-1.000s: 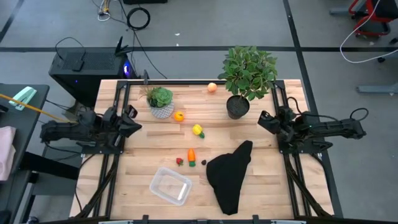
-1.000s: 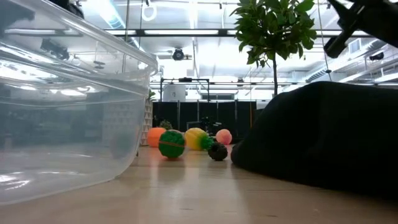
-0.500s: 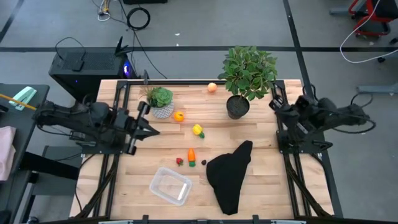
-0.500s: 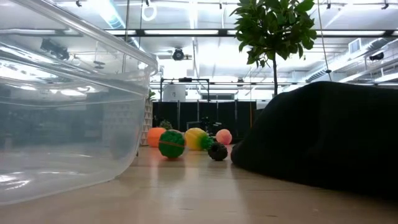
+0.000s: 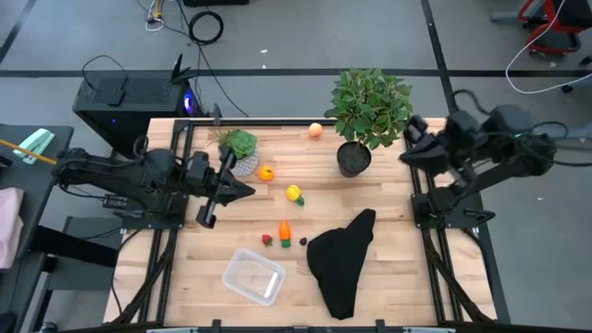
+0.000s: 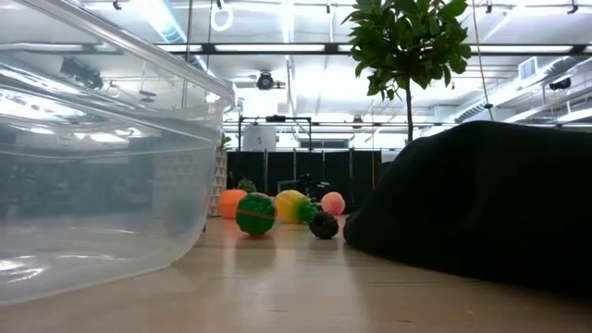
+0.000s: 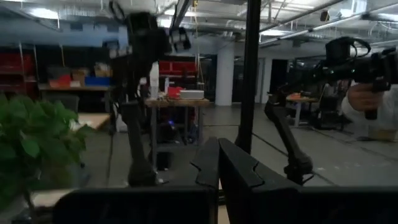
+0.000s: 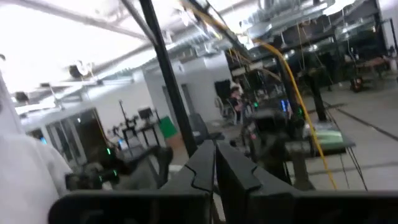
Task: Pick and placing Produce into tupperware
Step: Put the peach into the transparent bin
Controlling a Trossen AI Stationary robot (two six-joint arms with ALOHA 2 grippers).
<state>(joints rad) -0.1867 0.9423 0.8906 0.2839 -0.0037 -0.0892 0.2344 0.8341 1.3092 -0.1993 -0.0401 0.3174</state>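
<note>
Dark metal on both sides has shifted in the last second: the left gripper, which sat folded at the table's left edge, has swung out over the wood toward the middle and now hangs just beside the small white-potted plant and near the orange fruit, while the right gripper has lifted and pulled back toward the far right corner, beside the tall leafy plant. That reads as the left arm opening the job with a reach for the nearest produce and the right arm waiting. Both pairs of fingers look pressed together with nothing between them, in the wrist views. Nothing has been picked yet: the clear tupperware lies empty near the front of the table, a shallow, glossy, round-cornered box with thin see-through walls that fill the low view's left. The toy pieces are hard-looking plastic, well apart from the box: a yellow one mid-table, a small carrot-like piece, a tiny red one and a dark one beside it, and a peach ball near the far edge. Soft, matte black cloth lies crumpled to the right of the box
</note>
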